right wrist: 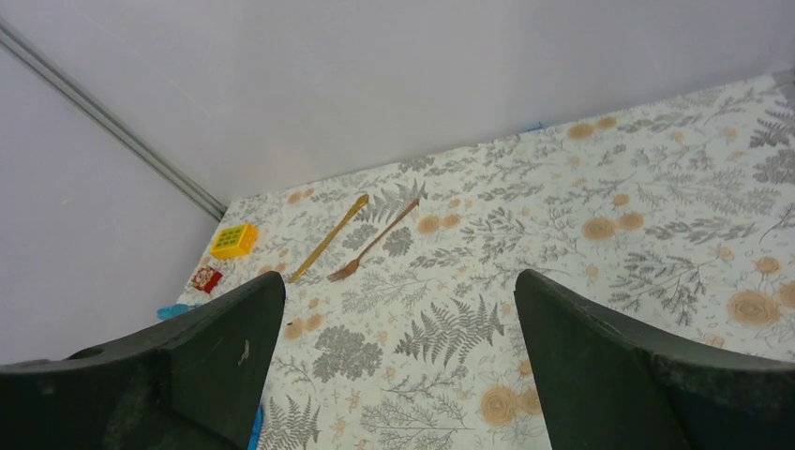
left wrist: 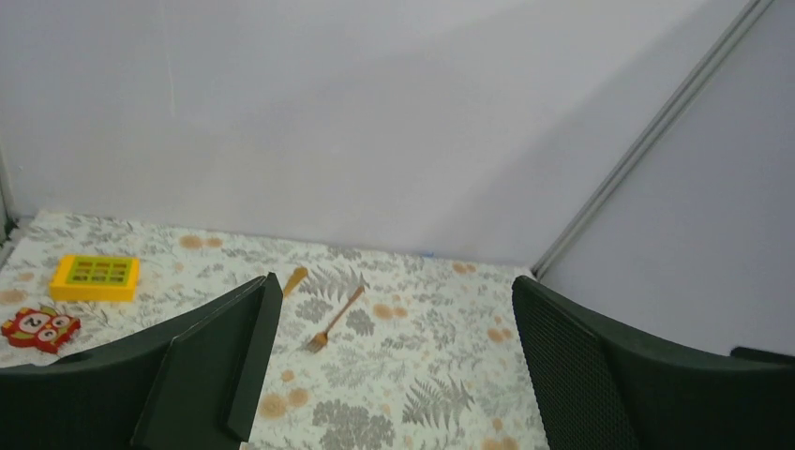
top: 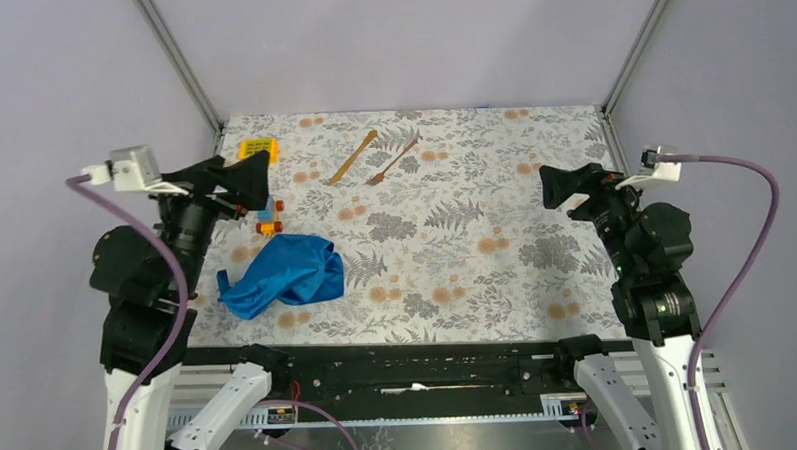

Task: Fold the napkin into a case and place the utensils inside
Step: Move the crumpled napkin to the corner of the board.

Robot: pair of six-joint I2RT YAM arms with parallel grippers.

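Two slim wooden pieces, a fork [top: 392, 162] and a flat knife [top: 353, 157], lie slightly apart near the far edge of the floral tablecloth [top: 494, 222]. The napkin [top: 284, 273], a soft plain blue cloth, sits crumpled in a heap at front left. The left gripper [top: 263, 180] and right gripper [top: 545, 187] are raised, jaws spread wide and holding nothing.

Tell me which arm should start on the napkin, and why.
Left. The crumpled napkin lies on the left side of the table, close to the open left gripper. The right gripper, also open, hangs at the far right edge, much farther from it.
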